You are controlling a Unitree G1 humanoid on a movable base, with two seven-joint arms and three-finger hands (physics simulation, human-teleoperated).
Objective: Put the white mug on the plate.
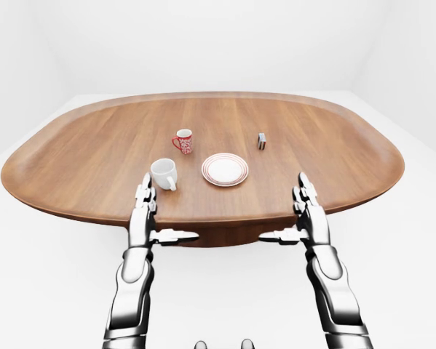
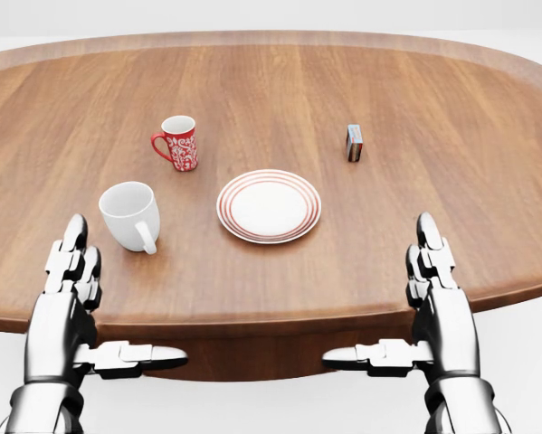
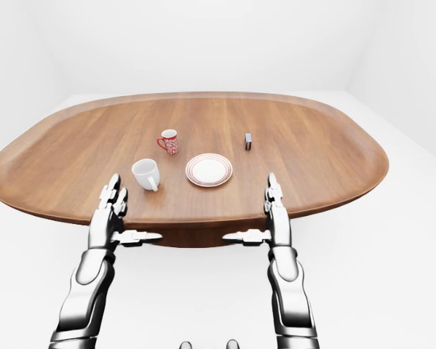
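On the broad oval wooden table (image 2: 415, 99), the plain white ceramic mug (image 2: 130, 215) stands upright, its handle turned toward the bottom of the head view, just left of the round white plate with red rings (image 2: 269, 205) and apart from it. A red-and-white patterned mug (image 2: 178, 142) stands above the white one in that view, and a small dark box (image 2: 354, 142) sits well to the right of the plate. Both silver three-finger hands hover at the table's near edge, holding nothing: the left hand (image 2: 67, 307) has its fingers straight and spread, thumb out sideways, and the right hand (image 2: 438, 298) mirrors it. The left hand sits below and slightly left of the white mug without touching it, which probably makes it the natural one to reach. The handle faces the robot, so a grasp around the body or handle looks feasible. The plate is bare, ready to receive the mug; the lift has not yet begun.
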